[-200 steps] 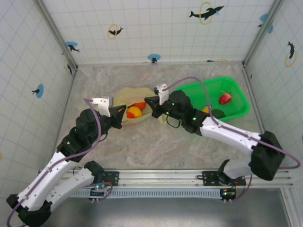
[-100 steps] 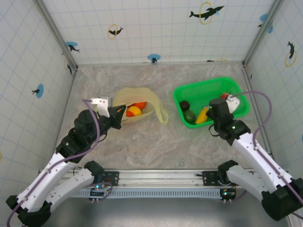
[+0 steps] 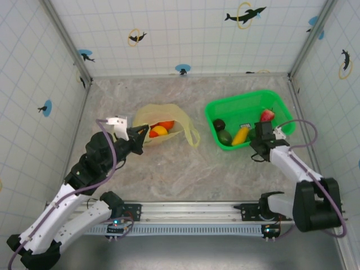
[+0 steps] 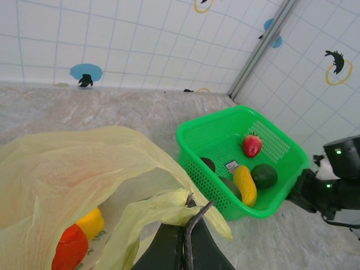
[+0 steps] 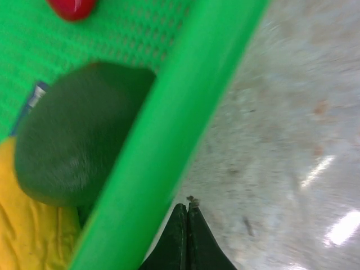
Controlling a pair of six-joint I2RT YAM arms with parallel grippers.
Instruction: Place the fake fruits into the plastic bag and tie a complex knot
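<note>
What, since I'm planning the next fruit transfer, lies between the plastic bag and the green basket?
Bare tabletop, as the top view shows. The plastic bag has its loop handle reaching toward the green basket, with marble surface showing in the gap.

table (image 3: 169, 169): grey-beige marble-look top, tiled panels on the left, far and right sides. Two things sit directly on it. plastic bag (image 3: 151, 114), left of centre, standing upright with its mouth open, thin yellow-green film, one loop handle (image 3: 194, 136) hanging above the table toward the right. green basket (image 3: 242, 98) on the right, flat on its base, near the right panel. Bag and basket close together.
</note>
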